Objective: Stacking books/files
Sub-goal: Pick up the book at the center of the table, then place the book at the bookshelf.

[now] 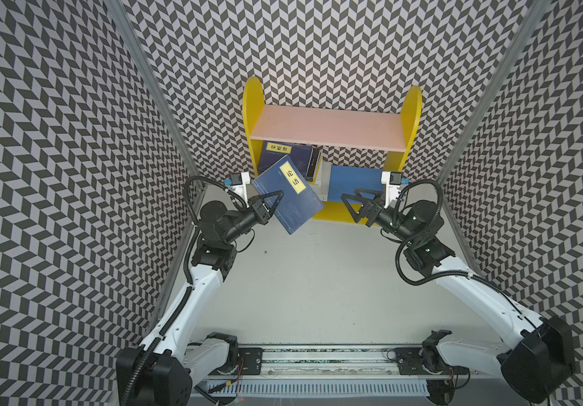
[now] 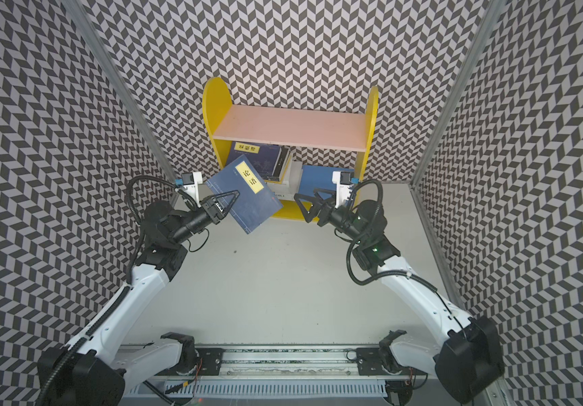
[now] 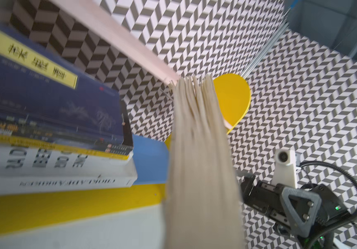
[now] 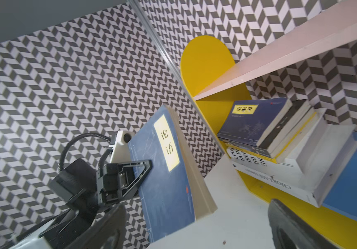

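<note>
Mid-frame stack (image 1: 288, 160) looks nearly done; my left gripper (image 1: 275, 201) clamps one last navy book (image 1: 292, 205); right gripper (image 1: 353, 204) gapes empty.

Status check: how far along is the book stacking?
Done: a flat stack of several books sits on the lower level of the shelf, navy on top. In hand: the left gripper clamps another navy book, tilted in the air before the shelf; the right gripper is open, empty. Left: laying that book on the stack. No other loose book shows.
</note>
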Robot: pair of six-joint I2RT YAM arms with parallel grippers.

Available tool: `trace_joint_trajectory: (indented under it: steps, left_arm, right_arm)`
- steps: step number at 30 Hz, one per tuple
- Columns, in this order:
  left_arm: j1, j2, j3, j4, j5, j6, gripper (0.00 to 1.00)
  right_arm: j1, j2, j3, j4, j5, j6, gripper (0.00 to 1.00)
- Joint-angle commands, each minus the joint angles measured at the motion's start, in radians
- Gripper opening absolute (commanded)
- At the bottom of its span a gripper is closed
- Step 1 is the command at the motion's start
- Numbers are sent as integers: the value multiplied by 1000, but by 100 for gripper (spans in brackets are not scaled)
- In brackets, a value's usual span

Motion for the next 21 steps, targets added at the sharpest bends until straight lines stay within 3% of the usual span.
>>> trace_joint_trajectory:
  steps: [1, 13, 21]
  left_arm:
    - [2, 2, 38, 295, 9, -134, 0]
    - [-18, 115, -24, 732, -17, -446, 0]
    - [-35, 194, -37, 889, 3, -538, 0]
  right_arm:
    - [11, 22, -34, 148, -140, 102, 99]
    - [144, 126, -4, 371, -124, 171, 100]
    - [187, 166, 33, 435, -81, 207, 99]
